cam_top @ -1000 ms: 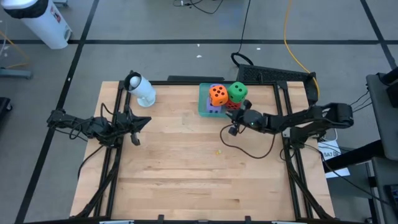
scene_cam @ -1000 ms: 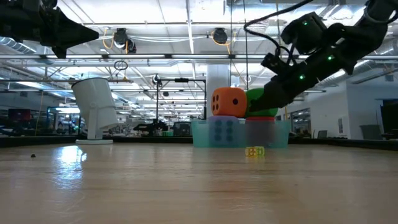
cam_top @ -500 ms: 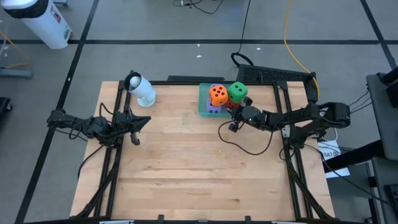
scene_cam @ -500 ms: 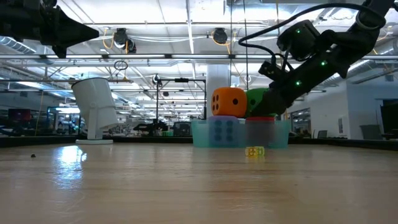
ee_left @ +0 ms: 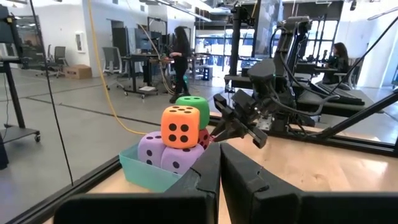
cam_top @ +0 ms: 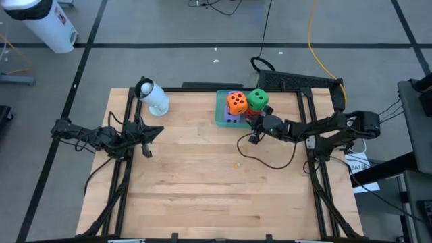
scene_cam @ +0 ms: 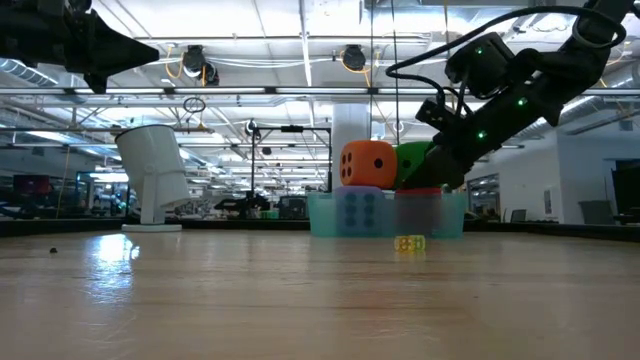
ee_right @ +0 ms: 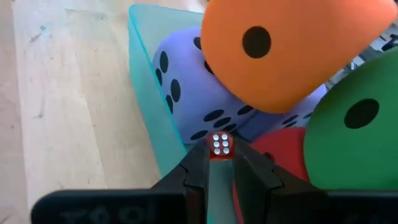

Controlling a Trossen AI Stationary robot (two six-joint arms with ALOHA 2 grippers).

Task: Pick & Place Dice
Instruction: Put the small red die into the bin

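I count five big dice in the teal tray (cam_top: 219, 116) at the desk's far edge: two purple (ee_left: 163, 154), one red (ee_right: 273, 155), with one orange (cam_top: 236, 102) and one green (cam_top: 257, 99) on top. The right gripper (ee_right: 219, 167), just beside the tray, pinches one tiny red die (ee_right: 220, 145) with white pips. A small yellow die (scene_cam: 408, 243) lies mid-desk. The left gripper (cam_top: 150, 130) waits near the left edge, fingers together. I read no writing.
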